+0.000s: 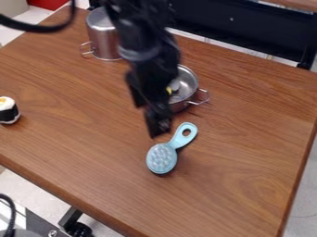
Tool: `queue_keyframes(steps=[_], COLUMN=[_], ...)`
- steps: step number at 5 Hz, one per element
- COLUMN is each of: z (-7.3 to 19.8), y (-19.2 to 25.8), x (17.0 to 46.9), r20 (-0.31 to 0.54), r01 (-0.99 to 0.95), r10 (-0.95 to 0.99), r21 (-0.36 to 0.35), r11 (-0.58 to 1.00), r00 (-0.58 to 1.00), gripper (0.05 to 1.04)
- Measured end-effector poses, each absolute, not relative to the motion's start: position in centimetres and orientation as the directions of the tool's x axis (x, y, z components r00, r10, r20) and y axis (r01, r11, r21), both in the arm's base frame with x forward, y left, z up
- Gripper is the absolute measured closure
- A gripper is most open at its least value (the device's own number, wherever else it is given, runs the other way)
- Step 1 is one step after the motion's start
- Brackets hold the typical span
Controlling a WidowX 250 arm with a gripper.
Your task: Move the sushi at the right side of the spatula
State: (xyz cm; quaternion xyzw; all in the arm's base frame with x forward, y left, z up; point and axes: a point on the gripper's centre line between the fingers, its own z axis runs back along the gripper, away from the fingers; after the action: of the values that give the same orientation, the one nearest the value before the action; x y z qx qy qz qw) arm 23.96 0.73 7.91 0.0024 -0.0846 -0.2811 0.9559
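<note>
The sushi [9, 110] lay at the table's left edge in the camera view, well apart from the pale blue handled tool [162, 158], probably the task's spatula. It looked light and slightly soft, so a gentle squeeze across the dark band around its middle would have suited it better than pinching the white top. The black gripper [148, 121] hung above the tool's handle, its two fingers seemingly spread wide with nothing between them.

A brown wooden table [248, 139] stands over a pale floor [307, 194], with a black panel [248, 25] beyond its far edge and a red object [47, 3] far left
</note>
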Motion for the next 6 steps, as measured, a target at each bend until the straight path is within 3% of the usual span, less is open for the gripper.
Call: queue_keyframes(steps=[2, 3, 6], z=[8.1, 7.7, 4.8], y=[7.0, 9.9, 18.2], x=[23.1, 22.6, 21.5], r20=[0.081, 0.100, 0.110], r01=[0.481, 0.489, 0.698], r10=[-0.479, -0.485, -0.697], r21=[-0.006, -0.021, 0.035], r11=[0.877, 0.872, 0.715], r00=[0.874, 0.869, 0.709], gripper=[0.084, 0.084, 0.084])
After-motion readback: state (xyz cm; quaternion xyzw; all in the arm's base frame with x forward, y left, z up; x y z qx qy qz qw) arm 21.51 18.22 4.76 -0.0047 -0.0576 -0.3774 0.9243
